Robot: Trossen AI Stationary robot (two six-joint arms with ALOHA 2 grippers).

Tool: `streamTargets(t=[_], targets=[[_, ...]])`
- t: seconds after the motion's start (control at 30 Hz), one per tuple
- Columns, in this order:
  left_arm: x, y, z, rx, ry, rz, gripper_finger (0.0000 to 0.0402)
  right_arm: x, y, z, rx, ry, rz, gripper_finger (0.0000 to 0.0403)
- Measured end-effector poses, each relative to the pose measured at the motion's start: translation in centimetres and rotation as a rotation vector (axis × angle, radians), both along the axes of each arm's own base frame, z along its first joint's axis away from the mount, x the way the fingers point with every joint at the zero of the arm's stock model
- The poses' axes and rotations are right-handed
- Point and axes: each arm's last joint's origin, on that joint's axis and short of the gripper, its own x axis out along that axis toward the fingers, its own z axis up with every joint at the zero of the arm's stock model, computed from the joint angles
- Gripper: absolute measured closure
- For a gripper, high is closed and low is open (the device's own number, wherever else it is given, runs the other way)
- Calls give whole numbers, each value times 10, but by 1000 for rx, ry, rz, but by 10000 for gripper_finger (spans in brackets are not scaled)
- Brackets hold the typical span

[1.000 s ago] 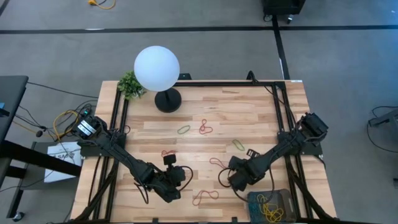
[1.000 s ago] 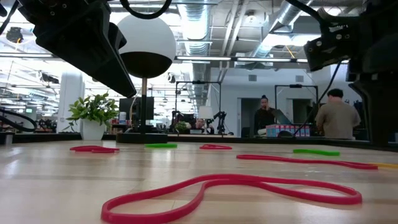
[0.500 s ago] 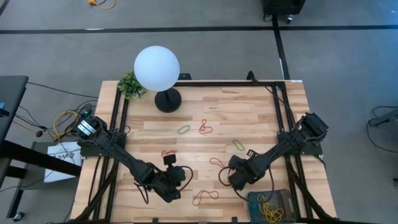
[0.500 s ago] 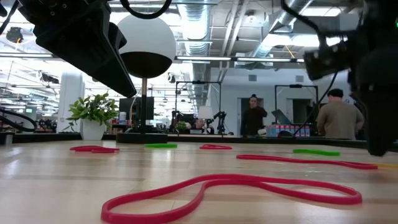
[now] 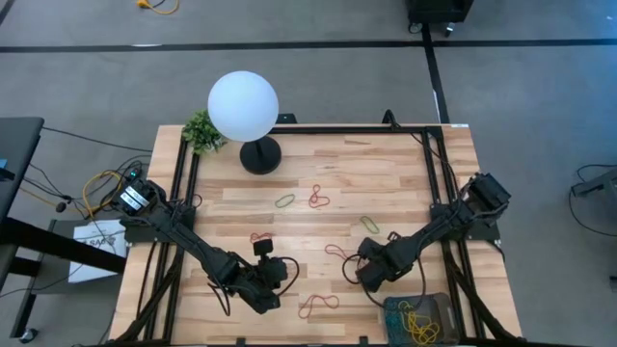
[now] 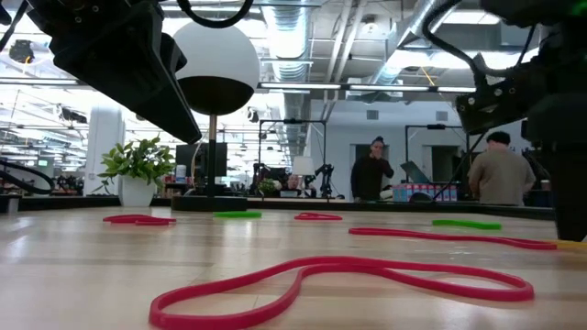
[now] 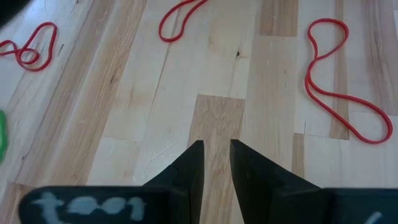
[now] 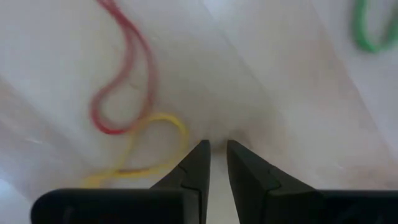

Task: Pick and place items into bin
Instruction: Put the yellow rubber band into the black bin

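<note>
My right gripper hung low over the wood, fingers nearly together with a slim gap and nothing between them; a red-and-yellow band lay just beside the tips. To do the pick well, I judged I should part the fingers wider and straddle 1 strand. The bin sat lower right in the high view, bands already inside. My left gripper, also narrowly parted and empty, waited. Only the wrist view showed that gap.
</note>
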Motion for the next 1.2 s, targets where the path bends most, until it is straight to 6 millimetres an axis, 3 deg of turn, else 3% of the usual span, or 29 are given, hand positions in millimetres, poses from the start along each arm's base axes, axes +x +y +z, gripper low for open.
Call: streamTargets(t=[0.2, 0.87, 1.2], targets=[[0, 0, 0, 0, 0, 0, 334, 7, 5, 13, 22, 4, 30, 354], [0, 0, 0, -1, 0, 0, 334, 13, 7, 12, 84, -37, -9, 354], [0, 0, 0, -1, 0, 0, 334, 11, 6, 2, 106, -80, -45, 354]])
